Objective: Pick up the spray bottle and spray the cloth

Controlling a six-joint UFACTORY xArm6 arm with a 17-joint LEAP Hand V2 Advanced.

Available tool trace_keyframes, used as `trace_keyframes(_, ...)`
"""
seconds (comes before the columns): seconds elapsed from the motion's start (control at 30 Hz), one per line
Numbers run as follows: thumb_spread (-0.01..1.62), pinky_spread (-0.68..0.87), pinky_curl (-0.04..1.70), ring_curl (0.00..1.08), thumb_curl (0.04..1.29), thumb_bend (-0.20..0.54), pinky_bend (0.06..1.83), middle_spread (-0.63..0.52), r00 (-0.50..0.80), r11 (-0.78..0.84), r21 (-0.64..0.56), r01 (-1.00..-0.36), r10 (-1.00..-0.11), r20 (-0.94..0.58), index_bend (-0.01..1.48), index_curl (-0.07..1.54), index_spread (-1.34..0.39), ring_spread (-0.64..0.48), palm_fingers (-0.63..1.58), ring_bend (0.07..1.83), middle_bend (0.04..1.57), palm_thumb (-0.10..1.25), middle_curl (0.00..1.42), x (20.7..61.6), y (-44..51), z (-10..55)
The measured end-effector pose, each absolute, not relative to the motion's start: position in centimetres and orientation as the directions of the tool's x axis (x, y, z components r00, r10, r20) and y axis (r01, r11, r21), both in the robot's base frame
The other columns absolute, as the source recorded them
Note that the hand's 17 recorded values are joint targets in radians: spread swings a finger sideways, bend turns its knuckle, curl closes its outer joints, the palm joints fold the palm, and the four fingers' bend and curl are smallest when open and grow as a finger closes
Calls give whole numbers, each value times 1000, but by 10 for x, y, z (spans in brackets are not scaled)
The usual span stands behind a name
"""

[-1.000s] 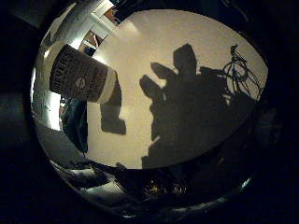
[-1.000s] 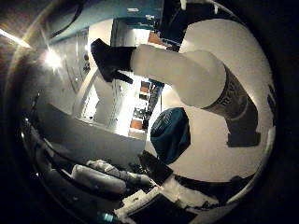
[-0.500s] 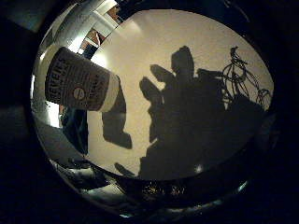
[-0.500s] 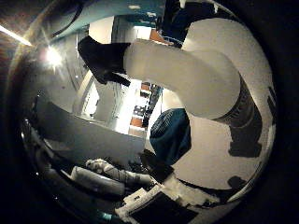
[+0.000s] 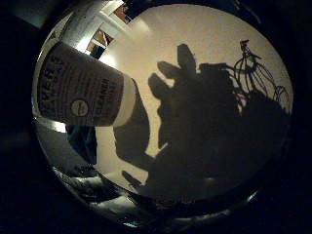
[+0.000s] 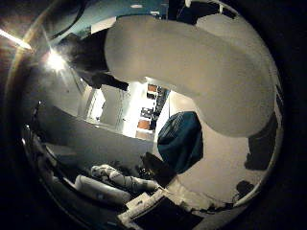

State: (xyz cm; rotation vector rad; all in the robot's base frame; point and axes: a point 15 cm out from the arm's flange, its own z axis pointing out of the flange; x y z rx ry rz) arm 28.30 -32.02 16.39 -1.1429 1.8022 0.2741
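The white spray bottle [image 6: 197, 72] with its black trigger head [image 6: 91, 59] stands on the white table [image 5: 210, 49] and fills much of the thumb side view, close to the palm. Its labelled body [image 5: 83, 88] is large in the little finger side view. The teal cloth [image 6: 180, 139] lies bunched on the table just beside the bottle's base. My hand [image 6: 120, 182] shows as white and black fingers along the view's edge, not around the bottle. Its shadow [image 5: 200, 122] on the table shows spread, straight fingers.
Beyond the table's edge is a dim room with bright lamps [image 6: 53, 59] and lit shelving [image 6: 144, 115]. A wide bare stretch of the table lies beside the bottle, under the hand's shadow.
The bottle has grown much larger in both views: the palm has come closer to it. The hand's shadow on the table has also grown.
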Motion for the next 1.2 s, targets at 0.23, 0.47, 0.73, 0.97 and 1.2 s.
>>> trace_keyframes(0.23, 955, 419, 156, 290, 291, -29, 820, 192, -108, 535, -253, -806, -554, -826, 135, 236, -116, 230, 190, 538, 284, 450, 346, 300, -303, 163)
trace_keyframes(0.47, 951, 314, 85, 324, 297, -26, 895, -5, -95, 553, -247, -796, -516, -851, 182, 269, -173, 50, 393, 707, 441, 467, 404, 323, -292, 163)
trace_keyframes(0.73, 966, -210, 54, 480, 305, -19, 1171, -265, -133, 604, -175, -778, -430, -893, 378, 459, -357, -280, 966, 1028, 784, 535, 636, 338, -284, 153)
trace_keyframes(0.97, 973, -309, 233, 607, 346, 0, 1427, -275, -106, 641, -162, -750, -358, -928, 704, 756, -431, -279, 1154, 1184, 983, 766, 822, 357, -276, 160)
trace_keyframes(1.2, 930, -218, 372, 693, 426, -14, 1539, -203, -90, 665, -174, -726, -343, -935, 978, 919, -333, -238, 1160, 1292, 1182, 968, 888, 368, -280, 169)
